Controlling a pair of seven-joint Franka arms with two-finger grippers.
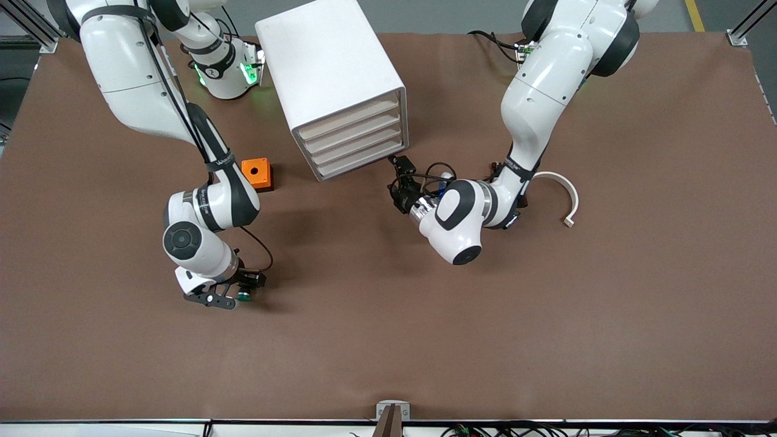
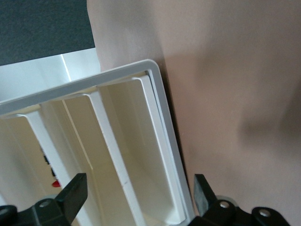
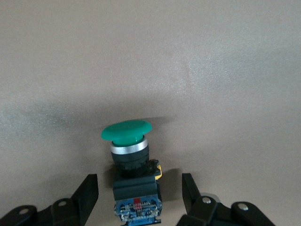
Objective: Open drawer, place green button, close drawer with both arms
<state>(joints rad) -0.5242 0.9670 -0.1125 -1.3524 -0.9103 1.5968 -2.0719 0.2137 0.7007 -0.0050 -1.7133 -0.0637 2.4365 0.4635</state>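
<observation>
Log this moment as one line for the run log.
right gripper: fingers astride button, not clamped | left gripper: open at cabinet | drawers closed

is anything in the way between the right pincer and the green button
Nothing visible. The button sits on the bare table between the right pincer's open fingers, with clear gaps on both sides.

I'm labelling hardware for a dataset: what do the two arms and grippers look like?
Both arms are glossy white rounded shells with black joint bands and thin black cables. The left gripper and right gripper are black, two-fingered. The right arm's base glows green.
</observation>
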